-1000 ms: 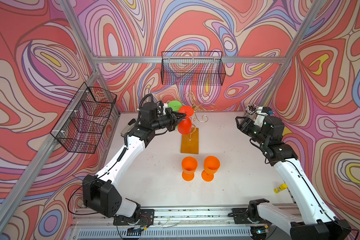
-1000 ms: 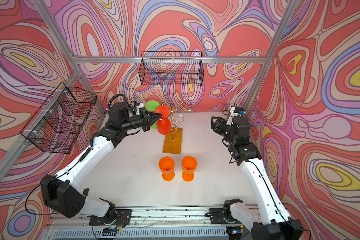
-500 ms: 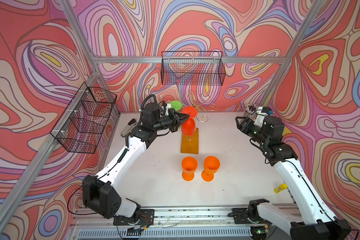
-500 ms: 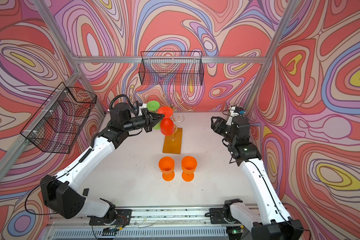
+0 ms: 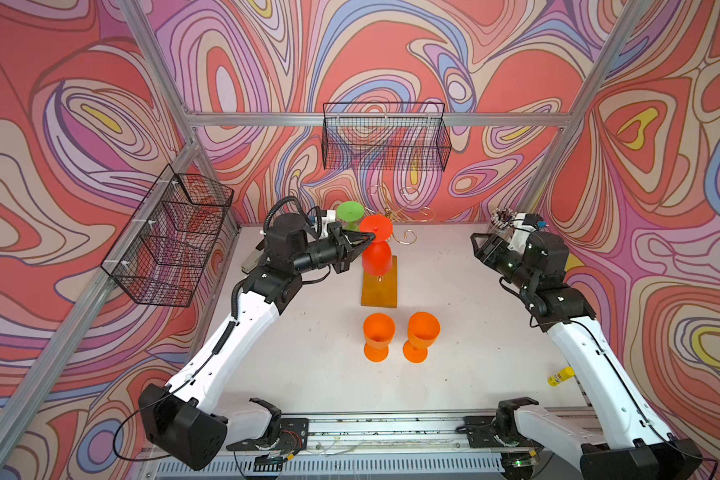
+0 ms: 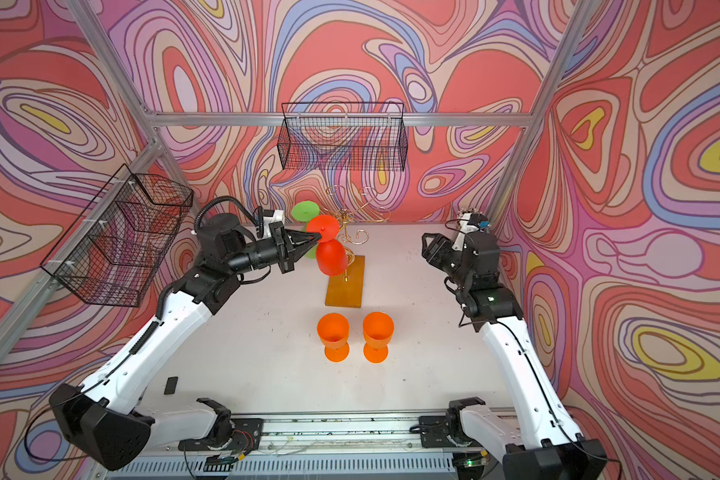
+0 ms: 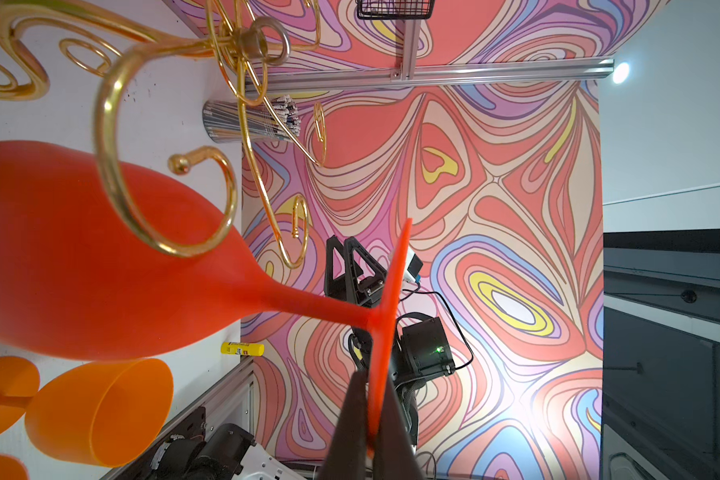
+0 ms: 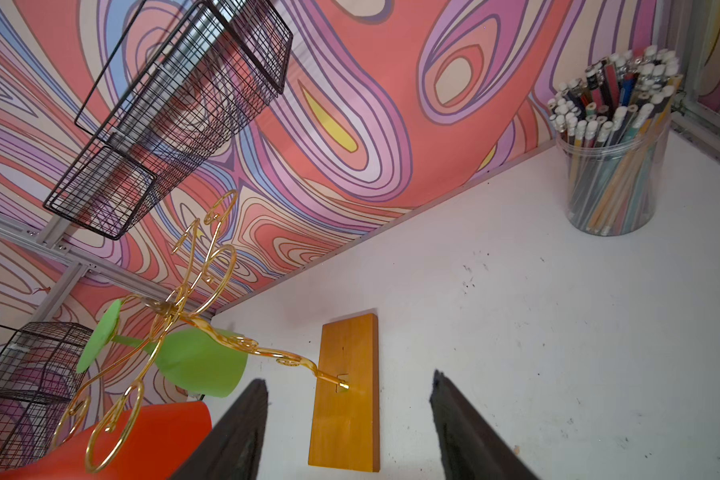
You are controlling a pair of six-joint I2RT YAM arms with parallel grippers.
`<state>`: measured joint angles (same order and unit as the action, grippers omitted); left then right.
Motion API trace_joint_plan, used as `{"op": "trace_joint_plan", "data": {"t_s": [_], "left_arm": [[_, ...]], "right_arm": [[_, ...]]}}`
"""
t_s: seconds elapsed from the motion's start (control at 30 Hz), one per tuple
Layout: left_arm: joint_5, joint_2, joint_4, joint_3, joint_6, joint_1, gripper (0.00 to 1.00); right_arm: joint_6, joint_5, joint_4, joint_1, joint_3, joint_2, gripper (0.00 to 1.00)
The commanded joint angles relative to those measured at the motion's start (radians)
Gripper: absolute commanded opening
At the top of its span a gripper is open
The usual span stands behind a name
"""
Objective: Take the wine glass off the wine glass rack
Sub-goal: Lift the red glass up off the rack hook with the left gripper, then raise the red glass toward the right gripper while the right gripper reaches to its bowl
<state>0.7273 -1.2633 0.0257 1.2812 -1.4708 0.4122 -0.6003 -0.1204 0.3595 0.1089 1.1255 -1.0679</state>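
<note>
The jaws of the left gripper (image 5: 370,238) are clenched on the rim of the round foot of the red wine glass (image 5: 376,258). In the left wrist view the thin red disc is pinched edge-on between the two dark fingers (image 7: 350,419). The glass hangs upside down, foot up and bowl down and slightly tilted, over the far end of the amber wooden base (image 5: 379,287) of the wine glass rack (image 5: 400,216). That rack stands at the middle far part of the white worktop (image 5: 466,332). In the left wrist view a gold spiral arm (image 7: 113,137) crosses in front of the red bowl, and the stem lies outside that loop.

A green wine glass (image 5: 350,211) hangs inverted on the rack's far left side. Two orange goblets (image 5: 378,340) stand upright side by side, near of the base.

The right gripper (image 8: 348,379) hovers at the right, well apart from the rack, its jaws released and holding nothing. A clear jar of pencils (image 8: 612,166) stands in the far right corner.
</note>
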Motion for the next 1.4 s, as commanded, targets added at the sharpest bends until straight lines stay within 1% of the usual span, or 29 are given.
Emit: {"op": "trace_joint_plan", "data": {"t_s": [0.0,0.2,0.33,0.43,0.5,0.57,0.63,0.73,0.9,1.03,1.1,1.37], "left_arm": [[0.030,0.047,-0.026,-0.017,-0.025,-0.002,0.00],[0.086,0.108,-0.070,-0.004,-0.032,-0.002,0.00],[0.108,0.141,-0.096,0.017,-0.031,-0.001,0.00],[0.122,0.149,-0.183,0.021,-0.069,-0.002,0.00],[0.120,0.150,-0.230,0.025,-0.079,-0.002,0.00],[0.120,0.145,-0.324,0.017,-0.111,-0.001,0.00],[0.124,0.131,-0.422,0.016,-0.147,0.000,0.00],[0.135,0.107,-0.485,0.038,-0.157,0.010,0.00],[0.156,0.051,-0.595,0.089,-0.188,0.039,0.00],[0.153,0.008,-0.690,0.119,-0.222,0.071,0.00],[0.152,-0.012,-0.744,0.128,-0.249,0.082,0.00],[0.140,-0.037,-0.820,0.132,-0.272,0.103,0.00]], "right_arm": [[-0.005,-0.010,0.002,-0.001,0.008,0.003,0.66],[-0.010,-0.046,0.014,0.000,0.033,0.010,0.66],[-0.031,-0.113,0.011,0.000,0.060,0.035,0.66],[-0.073,-0.174,-0.017,0.000,0.076,0.054,0.66],[-0.106,-0.237,-0.053,0.000,0.081,0.061,0.67],[-0.146,-0.314,-0.119,0.000,0.078,0.063,0.67],[-0.210,-0.407,-0.221,0.000,0.067,0.059,0.67],[-0.307,-0.529,-0.385,-0.001,0.047,0.041,0.67],[-0.444,-0.649,-0.634,-0.001,0.008,0.006,0.67],[-0.538,-0.702,-0.800,0.007,-0.001,-0.042,0.67],[-0.532,-0.702,-0.806,0.020,0.007,-0.057,0.67],[-0.532,-0.706,-0.882,0.101,0.039,-0.115,0.67]]}}
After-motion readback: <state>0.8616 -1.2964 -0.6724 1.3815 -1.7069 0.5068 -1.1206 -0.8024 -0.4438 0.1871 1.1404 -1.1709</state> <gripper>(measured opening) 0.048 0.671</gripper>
